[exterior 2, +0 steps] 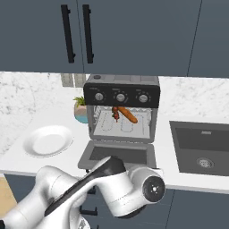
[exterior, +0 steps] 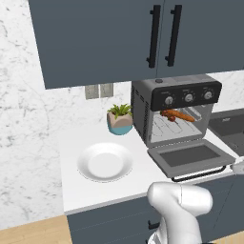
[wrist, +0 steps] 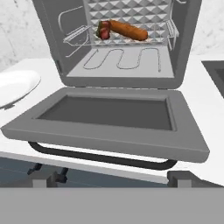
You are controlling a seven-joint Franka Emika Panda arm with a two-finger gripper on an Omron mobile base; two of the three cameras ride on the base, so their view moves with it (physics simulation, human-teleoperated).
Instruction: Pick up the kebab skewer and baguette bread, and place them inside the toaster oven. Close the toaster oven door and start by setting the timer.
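Claw (wrist: 107, 183) tips poke up at the bottom edge of the hand view, spread wide and empty, just below the black bar handle (wrist: 100, 156) of the toaster oven door (wrist: 109, 116), which lies dropped flat over the bench (exterior: 107, 188) edge. That panel looks rigid and hinged; I judge the bar the best place to lift it, though smooth. Beyond, upper centre, the baguette bread (wrist: 129, 30) and kebab skewer (wrist: 104, 30) rest on the rack inside the toaster oven (exterior 2: 121, 112). Base views add its three knobs (exterior 2: 120, 97), the plate (exterior: 105, 162) and plant (exterior: 120, 118).
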